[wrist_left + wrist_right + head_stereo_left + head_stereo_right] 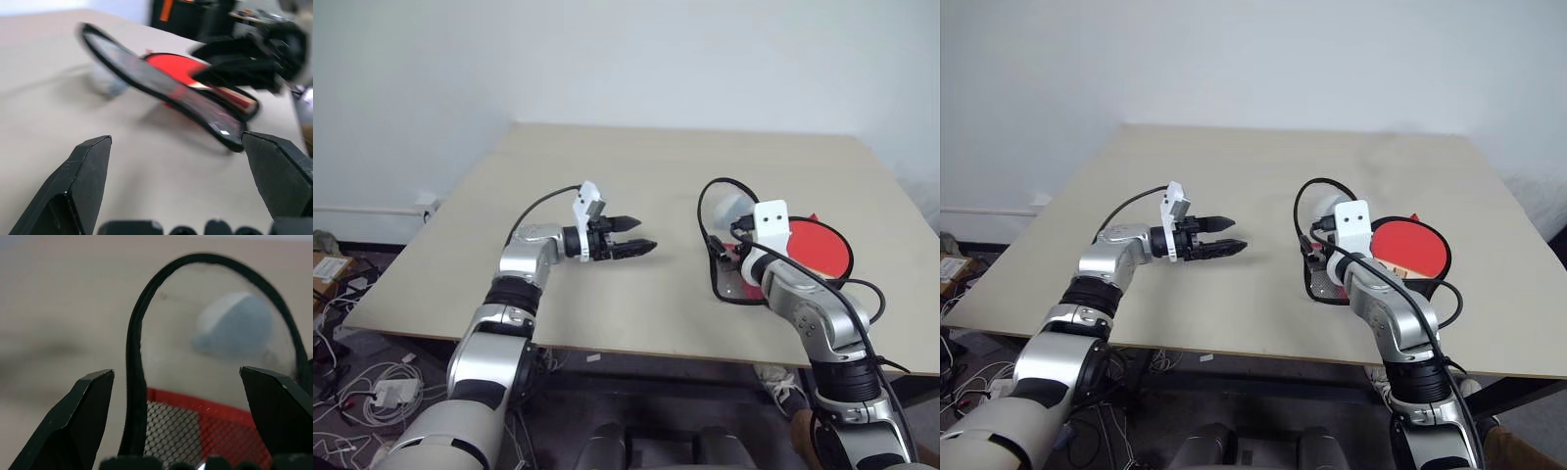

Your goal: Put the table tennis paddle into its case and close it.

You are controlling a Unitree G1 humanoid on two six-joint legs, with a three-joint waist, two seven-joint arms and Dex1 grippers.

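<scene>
The round red table tennis paddle lies in the open black-rimmed case. Both the left gripper and right gripper are spread wide, holding nothing.

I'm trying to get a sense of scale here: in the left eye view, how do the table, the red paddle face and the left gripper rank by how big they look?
1. The table, by far the largest.
2. The red paddle face.
3. The left gripper, its black fingers spread apart; it looks only slightly smaller than the paddle face, and part of that face is hidden behind the right arm, so this order is unsure.

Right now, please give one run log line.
paddle: lying on case | case: flap up | left gripper: open, empty | right gripper: open at case
</scene>
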